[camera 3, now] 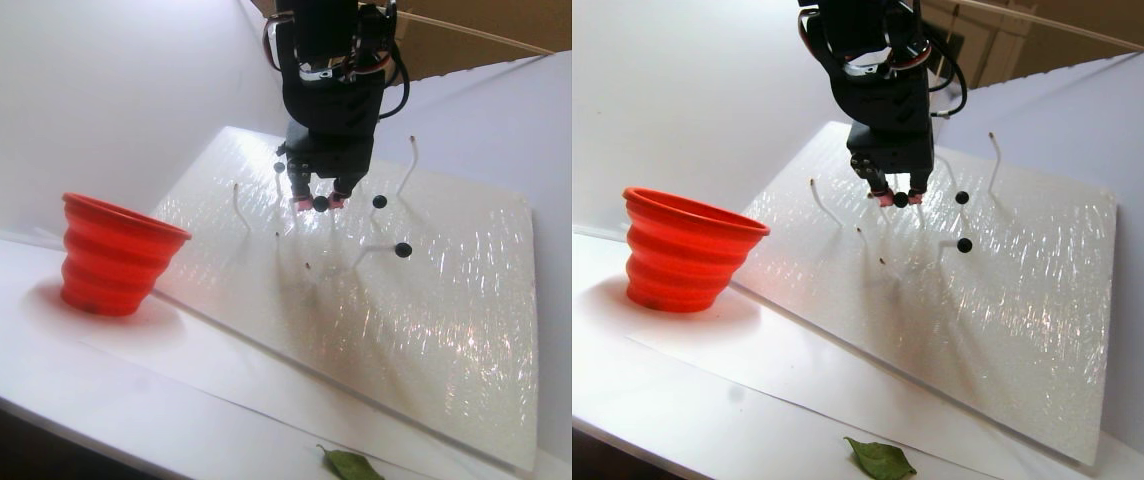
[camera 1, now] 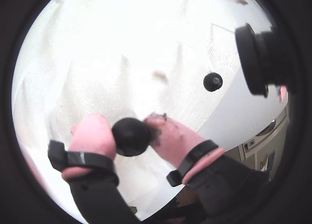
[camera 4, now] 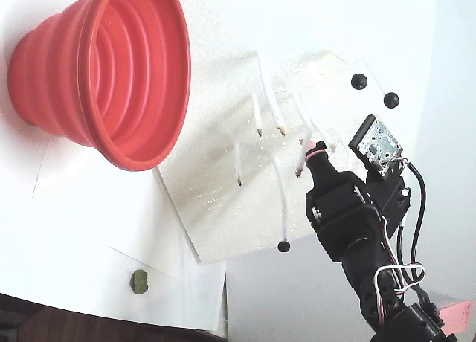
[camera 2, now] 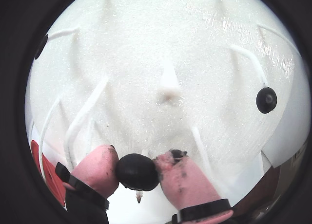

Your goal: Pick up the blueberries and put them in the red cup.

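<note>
**Berry pinched between the fingers, cup waiting to the left**

The pink-tipped fingers (camera 1: 92, 134) were clenched on one of the blueberries (camera 1: 131, 136), the dark ball squeezed between the two pads and showing in both wrist views. The pinch sat at the berry's middle, likely so the round, glossy ball would not squirt out. In the stereo pair view the gripper (camera 3: 321, 203) hung just above the tilted white foam board (camera 3: 432, 300), pointing down at it.

Thin white stalks (camera 2: 83, 112) stood out of that board, several bare at the tip, which suggests berries were meant to be plucked off them. Others carried fruit: one berry (camera 2: 266, 100) sat to the right of the fingers in a wrist view, two more (camera 4: 359, 81) lay at the far right of the board in the fixed view, and one (camera 4: 283, 246) hung at a stalk's near end.

The red cup (camera 3: 117, 250) stood on the white table (camera 3: 32, 350), left of the board and well apart from the gripper, mouth open. Bare stalks stood between fingers and cup and could snag the carry. A green leaf (camera 3: 352, 464) lay at the table's near edge, out of the way.
</note>
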